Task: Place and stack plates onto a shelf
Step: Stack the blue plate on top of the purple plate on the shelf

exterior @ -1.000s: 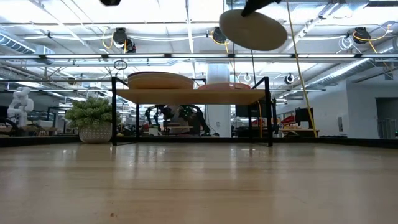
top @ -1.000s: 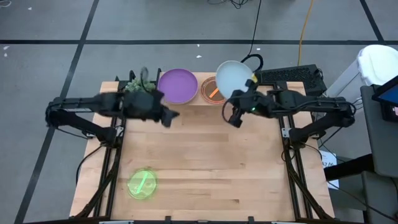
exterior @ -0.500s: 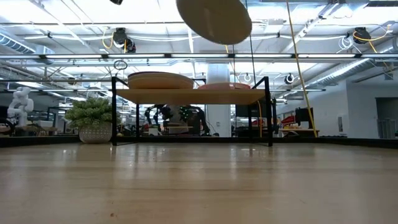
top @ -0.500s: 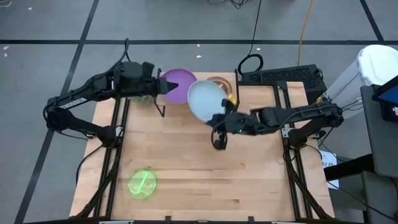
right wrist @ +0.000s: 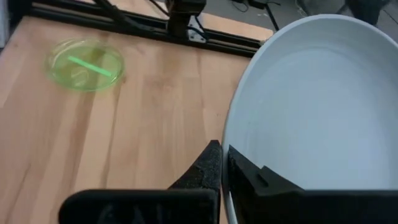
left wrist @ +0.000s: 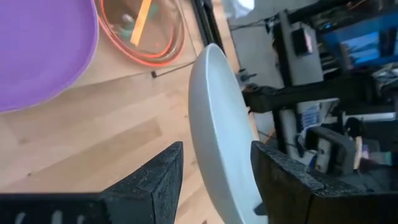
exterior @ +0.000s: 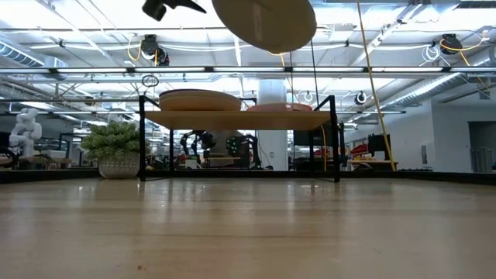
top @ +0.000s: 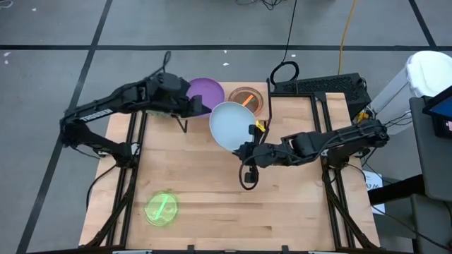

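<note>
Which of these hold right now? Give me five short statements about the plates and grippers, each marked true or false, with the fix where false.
1. The right gripper grips the grey-blue plate by its rim. True.
2. The green plate sits on the shelf. False: it lies on the table, near the front.
3. The left gripper is shut on the purple plate. False: its fingers are open on either side of the grey-blue plate's rim.
4. The orange plate is beside the purple plate. True.
5. The grey-blue plate lies on the table. False: it is held up in the air.
</note>
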You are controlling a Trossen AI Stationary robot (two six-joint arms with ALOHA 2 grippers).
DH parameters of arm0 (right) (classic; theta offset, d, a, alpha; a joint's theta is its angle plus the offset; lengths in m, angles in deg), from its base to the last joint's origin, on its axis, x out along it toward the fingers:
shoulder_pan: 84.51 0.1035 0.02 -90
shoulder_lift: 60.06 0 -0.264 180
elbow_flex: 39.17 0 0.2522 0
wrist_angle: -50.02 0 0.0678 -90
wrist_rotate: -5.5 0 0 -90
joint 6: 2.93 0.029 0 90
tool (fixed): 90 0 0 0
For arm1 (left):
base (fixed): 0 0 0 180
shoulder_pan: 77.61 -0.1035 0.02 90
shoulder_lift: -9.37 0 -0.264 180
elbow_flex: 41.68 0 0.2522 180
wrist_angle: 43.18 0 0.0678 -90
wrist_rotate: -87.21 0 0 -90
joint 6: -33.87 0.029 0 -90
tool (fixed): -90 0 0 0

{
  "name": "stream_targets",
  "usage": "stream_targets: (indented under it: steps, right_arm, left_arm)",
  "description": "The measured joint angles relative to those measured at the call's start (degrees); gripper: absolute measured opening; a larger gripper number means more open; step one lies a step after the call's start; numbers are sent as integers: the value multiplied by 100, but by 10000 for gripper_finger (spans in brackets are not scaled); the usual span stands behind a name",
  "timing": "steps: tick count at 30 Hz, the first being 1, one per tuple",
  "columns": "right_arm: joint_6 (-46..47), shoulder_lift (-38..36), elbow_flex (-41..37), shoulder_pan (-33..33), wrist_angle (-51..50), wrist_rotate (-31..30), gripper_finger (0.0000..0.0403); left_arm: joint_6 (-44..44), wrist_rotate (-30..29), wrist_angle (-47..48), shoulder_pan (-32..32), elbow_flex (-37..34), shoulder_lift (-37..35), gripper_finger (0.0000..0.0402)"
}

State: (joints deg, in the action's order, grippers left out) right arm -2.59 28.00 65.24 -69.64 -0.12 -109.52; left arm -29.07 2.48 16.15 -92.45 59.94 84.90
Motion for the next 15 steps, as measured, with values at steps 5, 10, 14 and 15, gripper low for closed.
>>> stream_targets:
  steps: [5, 10, 14, 15]
  right_arm:
    - [-78, -4, 0, 2, -100, 130, 0]
    - [-84, -6, -2, 2, -379, 132, 0]
    - [-102, -6, -2, 0, -571, 275, 0]
    - [-118, -6, -2, 0, -610, 273, 0]
  left_arm:
    - [84, 32, -14, 63, 0, 334, 177]
    - [90, 70, -108, 73, -2, 548, 147]
    - [107, 70, -241, 73, -4, 586, 133]
    - [102, 70, -273, 73, -4, 581, 132]
